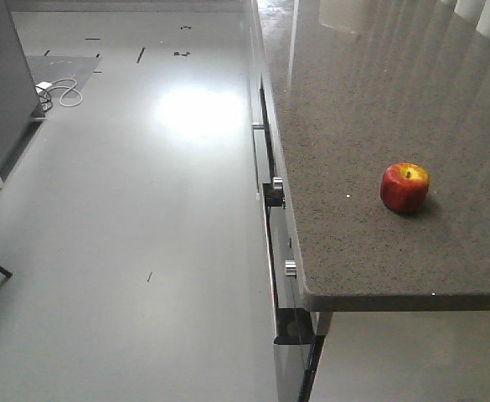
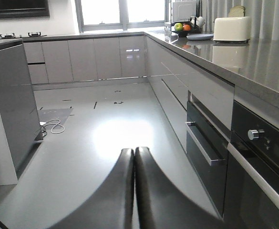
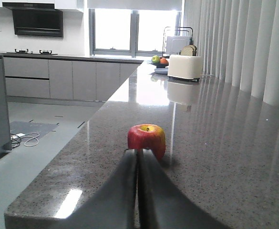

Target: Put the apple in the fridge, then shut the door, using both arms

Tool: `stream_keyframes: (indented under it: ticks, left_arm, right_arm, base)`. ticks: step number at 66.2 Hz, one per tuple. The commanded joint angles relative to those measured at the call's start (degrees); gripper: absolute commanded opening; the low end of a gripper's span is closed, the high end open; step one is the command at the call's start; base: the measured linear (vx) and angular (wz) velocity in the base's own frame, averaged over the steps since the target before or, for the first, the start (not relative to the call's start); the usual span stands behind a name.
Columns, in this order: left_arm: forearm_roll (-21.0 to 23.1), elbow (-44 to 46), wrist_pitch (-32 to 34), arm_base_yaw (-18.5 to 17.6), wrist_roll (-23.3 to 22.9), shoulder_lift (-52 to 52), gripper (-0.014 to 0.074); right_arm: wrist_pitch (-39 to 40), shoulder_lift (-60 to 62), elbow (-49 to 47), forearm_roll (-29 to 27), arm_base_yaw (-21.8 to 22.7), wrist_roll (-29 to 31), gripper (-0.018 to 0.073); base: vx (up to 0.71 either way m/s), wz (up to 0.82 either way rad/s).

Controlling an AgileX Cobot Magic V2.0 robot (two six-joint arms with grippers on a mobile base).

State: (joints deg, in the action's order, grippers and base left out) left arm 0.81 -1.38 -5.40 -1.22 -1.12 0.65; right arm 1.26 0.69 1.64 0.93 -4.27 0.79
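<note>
The red apple (image 1: 404, 188) with a yellow top sits upright on the speckled grey counter (image 1: 353, 268), near its front corner. In the right wrist view the apple (image 3: 146, 138) lies just beyond my right gripper (image 3: 138, 151), which is shut and empty, in front of the counter's near edge. My left gripper (image 2: 134, 150) is shut too, empty, hanging over the glossy floor beside the cabinets. A tall dark grey block at the far left looks like the fridge (image 2: 10, 105); its door and inside cannot be made out. Neither gripper shows in the front view.
Below the counter are an oven with silver knobs (image 2: 255, 134) and a drawer with a bar handle (image 2: 203, 148). A white toaster (image 3: 184, 67) and a fruit bowl (image 3: 159, 61) stand far along the counter. A white cable (image 1: 60, 90) lies on the floor by a grey mat.
</note>
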Motion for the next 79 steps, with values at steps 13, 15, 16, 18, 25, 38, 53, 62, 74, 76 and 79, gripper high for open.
stream_keyframes:
  ticks: [13,15,16,18,25,38,53,62,74,76,79]
  left_arm:
    - [0.1,1.0,4.4,-0.5,-0.6,0.8,-0.0006]
    - [0.1,1.0,4.4,-0.5,-0.6,0.8,-0.0006]
    - [0.1,1.0,4.4,-0.5,-0.6,0.8,-0.0006]
    - [0.1,1.0,4.4,-0.5,-0.6,0.8,-0.0006]
    - [0.1,1.0,4.4,-0.5,-0.6,0.8,-0.0006]
    - [0.1,1.0,4.4,-0.5,-0.6,0.8,-0.0006]
    - [0.1,1.0,4.4,-0.5,-0.6,0.8,-0.0006]
    - [0.1,1.0,4.4,-0.5,-0.6,0.8,-0.0006]
    - [0.1,1.0,4.4,-0.5,-0.6,0.8,-0.0006]
    - [0.1,1.0,4.4,-0.5,-0.6,0.8,-0.0006]
    - [0.1,1.0,4.4,-0.5,-0.6,0.8,-0.0006]
  right_arm:
    - [4.8,0.6,-0.2,0.5,0.3,0.6,-0.0003]
    - [4.8,0.6,-0.2,0.5,0.3,0.6,-0.0003]
    - [4.8,0.6,-0.2,0.5,0.3,0.6,-0.0003]
    - [4.8,0.6,-0.2,0.5,0.3,0.6,-0.0003]
    - [4.8,0.6,-0.2,0.5,0.3,0.6,-0.0003]
    - [6.1,0.6,-0.6,-0.9,0.3,-0.1,-0.0003]
    - [-4.1,-1.6,-11.0,-0.9,0.3,0.8,-0.0003]
    - [-14.0,-6.7,-19.3,-0.4,0.3,1.0,-0.0003]
    - [-24.3,-15.1,-28.7,-0.5,0.3,0.6,0.0]
    - [-25.6,-16.4,-29.8,-0.6,0.3,0.6,0.0004]
    - [-28.1,-18.7,-31.6,-0.9,0.3,0.6,0.0016]
  base:
    - [0.0,0.0]
    - [0.0,0.0]
    - [0.0,0.0]
    - [0.0,0.0]
    - [0.0,0.0]
    - [0.0,0.0]
    - [0.0,0.0]
    - [0.0,0.0]
    - [0.0,0.0]
    - [0.0,0.0]
    - [0.0,0.0]
